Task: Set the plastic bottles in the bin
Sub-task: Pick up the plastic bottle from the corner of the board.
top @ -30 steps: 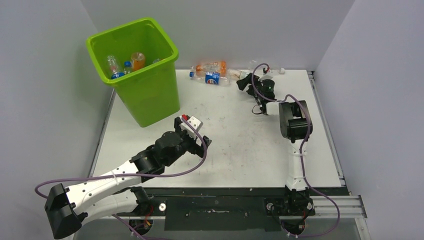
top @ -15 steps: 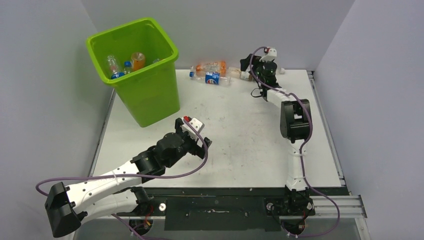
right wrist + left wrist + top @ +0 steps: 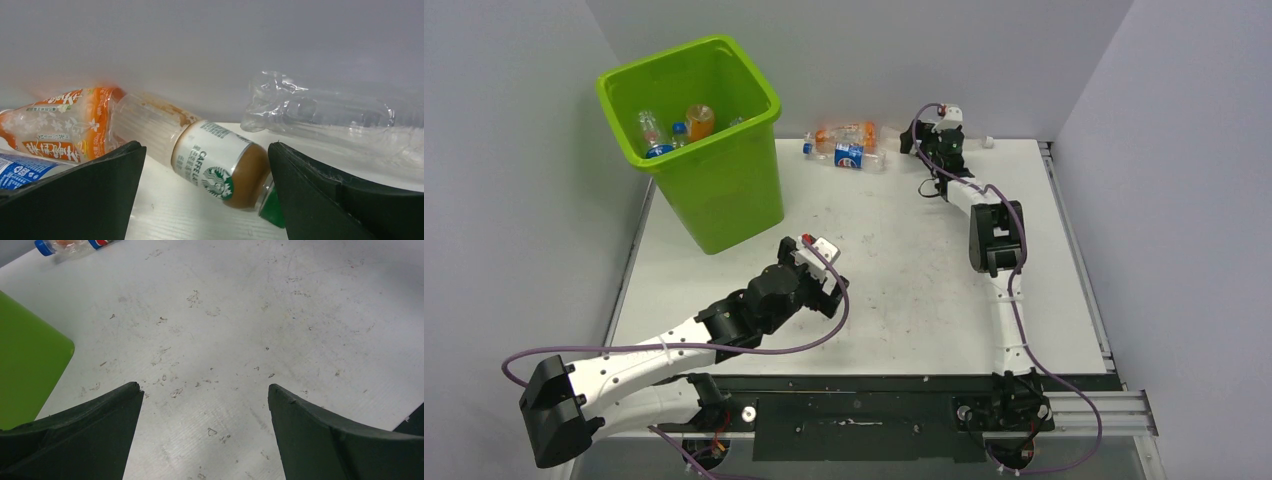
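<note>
Overhead rear view, wrist close-ups, bottles (image 3: 848,156) shared

The white table (image 3: 904,270) carries many small dark marks and fine scratches, which are clearest in the left wrist view. Plain grey walls (image 3: 874,60) stand at its back and at both sides. A black plate (image 3: 864,415) runs along its near edge.

We see our two dark jaws standing wide apart, low at the left and right. Between them a coffee bottle (image 3: 215,165) lies on its side on the white bench (image 3: 165,220). It is brown, with a green cap at the near right end. Just left of it lies an orange bottle (image 3: 65,125). A blue-label bottle (image 3: 20,170) peeks in at the left edge. Far right, a crushed clear bottle (image 3: 320,115) lies by the grey wall (image 3: 200,40).
</note>
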### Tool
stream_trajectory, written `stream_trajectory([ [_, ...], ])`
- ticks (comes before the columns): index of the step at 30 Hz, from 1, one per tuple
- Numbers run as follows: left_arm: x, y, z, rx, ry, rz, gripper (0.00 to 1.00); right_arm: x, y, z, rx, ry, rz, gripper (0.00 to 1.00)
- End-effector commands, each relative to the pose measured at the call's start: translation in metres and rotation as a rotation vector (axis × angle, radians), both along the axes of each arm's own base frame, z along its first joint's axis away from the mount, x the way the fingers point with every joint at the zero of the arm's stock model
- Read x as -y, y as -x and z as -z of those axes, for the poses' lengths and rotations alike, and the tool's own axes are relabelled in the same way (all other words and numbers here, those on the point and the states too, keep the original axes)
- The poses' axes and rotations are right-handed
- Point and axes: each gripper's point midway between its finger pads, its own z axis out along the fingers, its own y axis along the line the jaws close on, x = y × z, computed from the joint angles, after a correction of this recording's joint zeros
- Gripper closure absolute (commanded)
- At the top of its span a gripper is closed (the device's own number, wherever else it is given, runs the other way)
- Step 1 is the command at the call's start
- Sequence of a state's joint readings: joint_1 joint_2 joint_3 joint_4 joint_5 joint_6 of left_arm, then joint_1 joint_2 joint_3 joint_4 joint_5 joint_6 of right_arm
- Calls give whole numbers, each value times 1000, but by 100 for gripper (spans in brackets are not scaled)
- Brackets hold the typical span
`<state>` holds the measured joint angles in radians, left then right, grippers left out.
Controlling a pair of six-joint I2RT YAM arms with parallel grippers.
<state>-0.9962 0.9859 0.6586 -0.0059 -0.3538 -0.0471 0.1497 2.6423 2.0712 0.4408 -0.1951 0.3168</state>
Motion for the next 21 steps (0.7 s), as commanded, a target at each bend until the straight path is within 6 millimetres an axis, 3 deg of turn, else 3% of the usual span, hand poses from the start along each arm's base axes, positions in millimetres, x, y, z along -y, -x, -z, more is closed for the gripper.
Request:
stream_trajectory([
  [1, 5, -5, -24, 46, 32, -7, 4, -3, -11, -24, 51, 8, -10, 1],
  [5, 6, -4, -24, 46, 31, -1, 4, -13, -5, -11, 10, 17, -41, 0],
  [13, 6, -2, -29, 45, 50, 5, 4, -26, 15, -2, -50, 8, -106, 0],
  [18, 7, 2, -33, 49, 68, 13, 4, -25, 27, 5, -81, 10, -107, 0],
  [21, 6, 4, -34, 54, 69, 12, 4, -24, 29, 6, -90, 15, -107, 7],
])
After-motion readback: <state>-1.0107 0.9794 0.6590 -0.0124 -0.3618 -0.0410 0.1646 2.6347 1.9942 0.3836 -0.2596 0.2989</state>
